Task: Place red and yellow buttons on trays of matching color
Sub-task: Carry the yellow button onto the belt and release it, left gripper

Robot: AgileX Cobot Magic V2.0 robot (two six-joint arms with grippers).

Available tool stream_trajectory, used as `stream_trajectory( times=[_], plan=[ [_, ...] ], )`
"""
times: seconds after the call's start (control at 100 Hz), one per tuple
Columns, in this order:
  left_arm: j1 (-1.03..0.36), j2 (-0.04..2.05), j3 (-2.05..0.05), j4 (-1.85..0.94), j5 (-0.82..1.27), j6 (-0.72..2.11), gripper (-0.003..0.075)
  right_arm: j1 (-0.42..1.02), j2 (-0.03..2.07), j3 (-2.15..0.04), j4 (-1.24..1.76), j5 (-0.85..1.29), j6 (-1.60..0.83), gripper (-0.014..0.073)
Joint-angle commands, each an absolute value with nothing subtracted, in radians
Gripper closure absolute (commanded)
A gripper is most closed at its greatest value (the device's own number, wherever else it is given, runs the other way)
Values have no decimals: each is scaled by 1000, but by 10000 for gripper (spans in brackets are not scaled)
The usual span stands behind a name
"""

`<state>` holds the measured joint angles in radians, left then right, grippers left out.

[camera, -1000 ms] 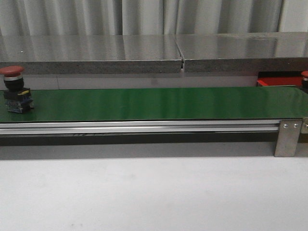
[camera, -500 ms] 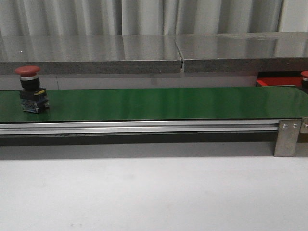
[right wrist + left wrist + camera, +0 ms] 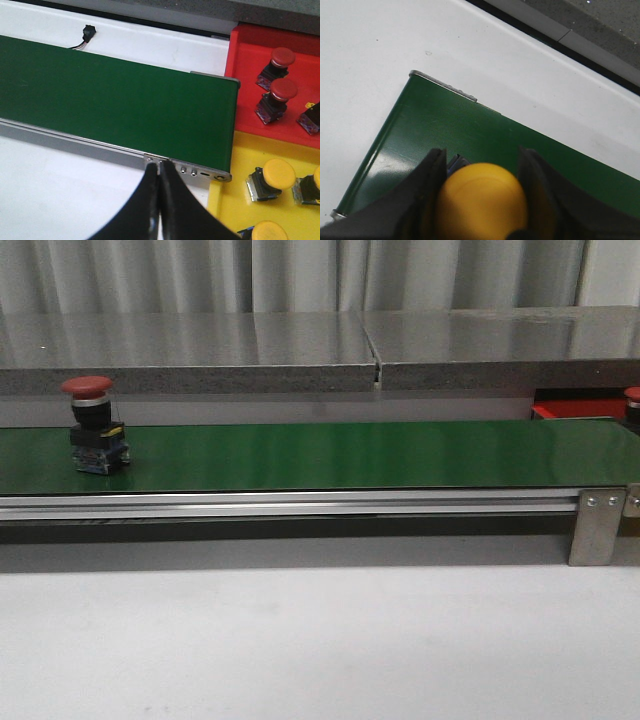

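Note:
A red button (image 3: 95, 425), red cap on a dark body, stands upright on the green belt (image 3: 340, 455) near its left end. My left gripper (image 3: 481, 156) is shut on a yellow button (image 3: 482, 200) above one end of the belt (image 3: 445, 125). Over the belt's front rail, near the trays, my right gripper (image 3: 159, 170) is shut with nothing in it. The red tray (image 3: 245, 60) holds red buttons (image 3: 283, 91). Beside it, the yellow tray (image 3: 235, 150) holds yellow buttons (image 3: 278, 172). Neither gripper shows in the front view.
A grey stone ledge (image 3: 300, 360) runs behind the belt. A metal bracket (image 3: 597, 525) stands at the belt's right end. The red tray's edge (image 3: 570, 411) and a red cap (image 3: 633, 395) show at the far right. A small black cable plug (image 3: 88, 34) lies behind the belt.
The red button on the belt has travelled to the right along it, staying upright. Nothing else in the front view has moved.

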<state>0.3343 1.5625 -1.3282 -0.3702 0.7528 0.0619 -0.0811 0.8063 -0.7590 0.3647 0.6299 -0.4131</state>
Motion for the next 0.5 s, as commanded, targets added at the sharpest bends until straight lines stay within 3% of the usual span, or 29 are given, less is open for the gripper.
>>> stream_trajectory(
  times=[0.0, 0.49],
  plan=[
    [326, 1549, -1354, -412, 684, 63, 739, -80, 797, -791, 373, 571, -420, 662],
    [326, 1704, -1354, -438, 676, 63, 739, -80, 797, -791, 373, 571, -420, 662]
  ],
)
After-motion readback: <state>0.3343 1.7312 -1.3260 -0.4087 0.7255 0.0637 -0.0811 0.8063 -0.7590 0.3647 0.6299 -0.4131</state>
